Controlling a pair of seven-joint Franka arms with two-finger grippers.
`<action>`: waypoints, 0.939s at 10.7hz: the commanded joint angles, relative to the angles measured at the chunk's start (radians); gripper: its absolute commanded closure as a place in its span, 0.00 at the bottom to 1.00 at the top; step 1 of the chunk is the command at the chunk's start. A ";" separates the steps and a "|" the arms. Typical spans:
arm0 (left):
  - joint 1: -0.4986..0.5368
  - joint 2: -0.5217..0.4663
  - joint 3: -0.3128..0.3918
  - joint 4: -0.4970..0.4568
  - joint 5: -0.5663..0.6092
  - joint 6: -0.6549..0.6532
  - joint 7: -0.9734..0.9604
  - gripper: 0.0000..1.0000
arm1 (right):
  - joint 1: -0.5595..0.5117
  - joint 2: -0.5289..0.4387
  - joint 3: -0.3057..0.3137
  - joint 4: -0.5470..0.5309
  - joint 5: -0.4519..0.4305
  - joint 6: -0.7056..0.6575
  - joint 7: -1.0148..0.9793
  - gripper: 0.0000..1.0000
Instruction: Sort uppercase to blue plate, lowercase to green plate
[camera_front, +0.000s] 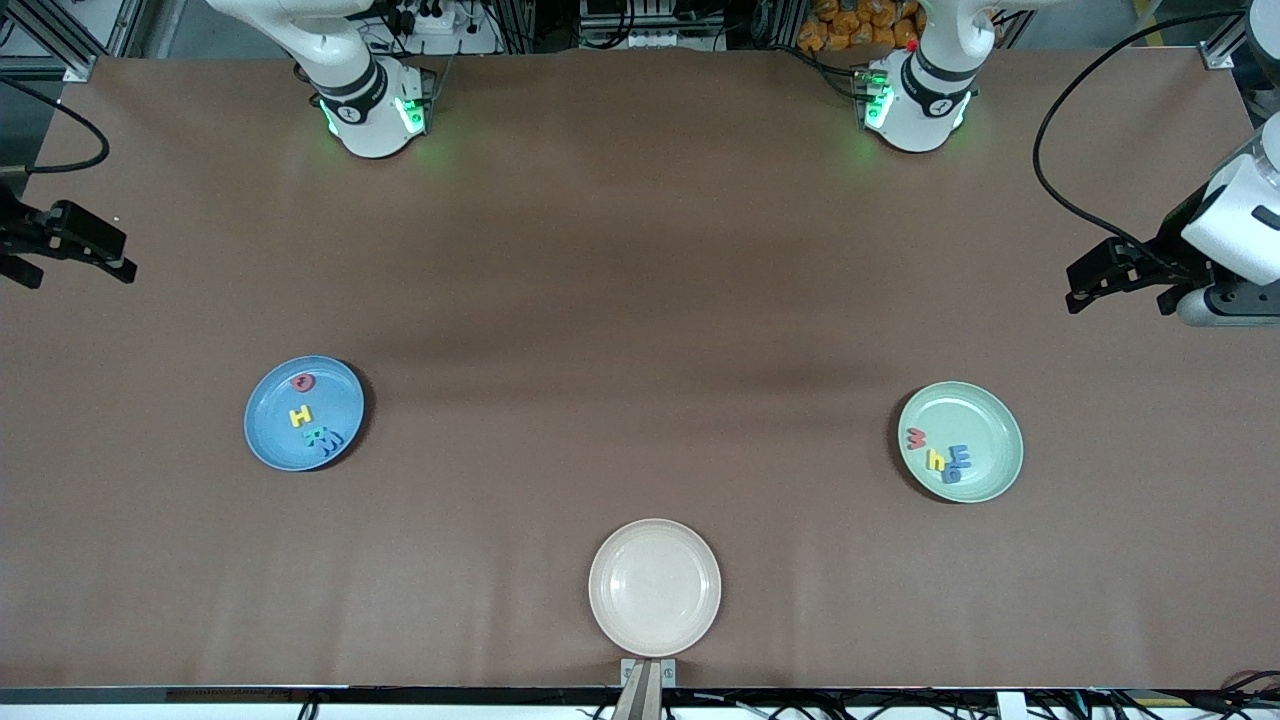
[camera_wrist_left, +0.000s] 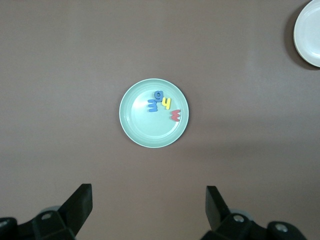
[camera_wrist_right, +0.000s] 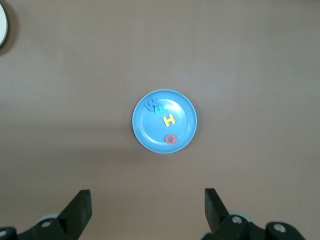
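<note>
**Sorting looks finished; left arm parked, right arm still moving**

My left gripper and right gripper hang wide and empty at the desk's ends. The uppercase lie in the blue plate, the lowercase in the green plate. The cream plate holds nothing. I judge no further pick is needed.

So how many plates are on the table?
3: the blue plate toward the right arm's end, the green plate toward the left arm's end, and the cream plate between them, nearest the front camera. None looks hidden.
</note>
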 joint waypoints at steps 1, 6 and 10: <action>-0.004 0.002 0.001 -0.002 0.001 0.006 0.003 0.00 | -0.015 0.013 0.009 0.029 -0.008 -0.068 0.006 0.00; 0.001 0.002 0.001 0.008 0.006 0.006 0.003 0.00 | -0.080 0.003 0.093 0.031 0.000 -0.105 -0.047 0.00; -0.005 0.008 -0.001 0.074 0.013 -0.014 0.013 0.00 | -0.068 0.003 0.090 0.046 0.000 -0.073 -0.047 0.00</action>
